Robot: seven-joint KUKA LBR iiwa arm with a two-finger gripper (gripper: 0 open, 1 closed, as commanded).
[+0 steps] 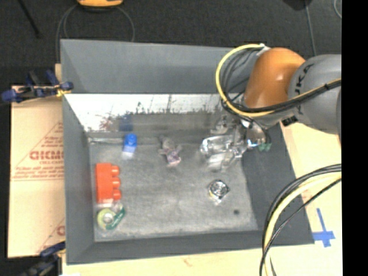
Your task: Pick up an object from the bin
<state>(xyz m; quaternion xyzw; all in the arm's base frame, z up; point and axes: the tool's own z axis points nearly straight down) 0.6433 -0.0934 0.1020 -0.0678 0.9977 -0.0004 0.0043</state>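
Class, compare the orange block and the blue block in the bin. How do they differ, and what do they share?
Colour: the orange block is orange-red, the blue block is blue. Size: the orange block looks clearly larger than the blue block. Place: the orange block lies along the left wall of the bin, lower in the view; the blue block lies up by the back wall. Both rest on the bin floor, apart from each other.

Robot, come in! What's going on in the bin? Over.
Gripper low at the bin's far right. Nearest things: shiny silver piece just nearer the camera, small purple lump to the view's left. Nothing in between. Over.
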